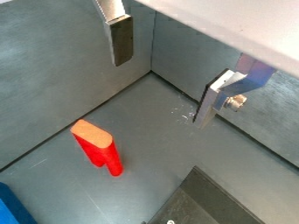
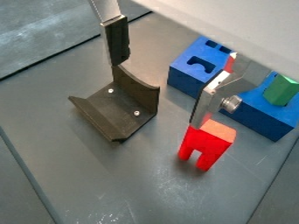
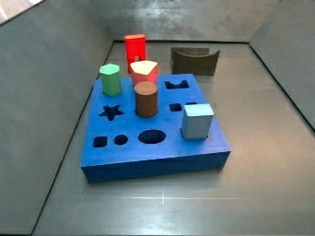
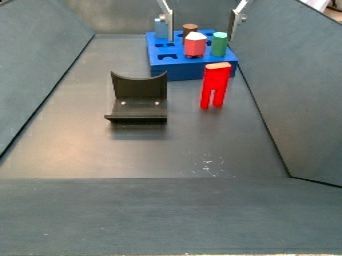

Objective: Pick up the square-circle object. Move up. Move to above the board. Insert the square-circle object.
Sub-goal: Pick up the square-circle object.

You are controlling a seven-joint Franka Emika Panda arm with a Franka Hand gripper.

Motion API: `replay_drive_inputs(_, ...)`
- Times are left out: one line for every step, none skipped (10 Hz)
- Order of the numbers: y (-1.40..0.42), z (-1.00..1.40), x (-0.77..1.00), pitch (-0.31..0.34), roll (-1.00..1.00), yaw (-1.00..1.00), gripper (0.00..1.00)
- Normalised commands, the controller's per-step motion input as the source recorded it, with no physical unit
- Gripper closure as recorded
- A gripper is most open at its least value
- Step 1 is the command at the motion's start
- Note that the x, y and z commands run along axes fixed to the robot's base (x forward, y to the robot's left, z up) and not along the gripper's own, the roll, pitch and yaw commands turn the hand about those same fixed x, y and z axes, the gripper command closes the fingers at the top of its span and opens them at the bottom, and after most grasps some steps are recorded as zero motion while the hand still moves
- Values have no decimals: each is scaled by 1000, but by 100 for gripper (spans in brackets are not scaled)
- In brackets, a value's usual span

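The square-circle object (image 4: 214, 85) is a bright red tall block with two legs. It stands upright on the grey floor just beside the blue board (image 4: 171, 62). It also shows in both wrist views (image 1: 96, 144) (image 2: 207, 144) and in a side view (image 3: 134, 48). The board (image 3: 123, 159) has star, circle and square holes. My gripper (image 4: 202, 18) hangs open and empty well above the floor, over a spot near the red block and the dark fixture. Its silver fingers (image 1: 121, 39) (image 2: 208, 101) stand wide apart, with nothing between them.
The dark curved fixture (image 4: 138, 97) (image 2: 117, 109) stands on the floor beside the red block. On the board stand a green peg (image 3: 110, 79), a red-and-yellow pentagon peg (image 3: 144, 71), a reddish-brown cylinder (image 3: 146, 99) and a pale blue cube (image 3: 197, 120). Grey walls enclose the floor.
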Motion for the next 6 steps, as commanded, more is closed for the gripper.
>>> replay_drive_inputs(0,-89,14,-34,0,0,0)
replay_drive_inputs(-551,-577,126,-84,189,391,0)
replay_drive_inputs(-471,-589,-11,-89,320,426,0)
replay_drive_inputs(-451,-529,-414,-151,370,531,0)
replay_drive_inputs(-429,-560,-420,-166,333,594,0)
replay_drive_inputs(-397,-597,-437,-167,314,629,0)
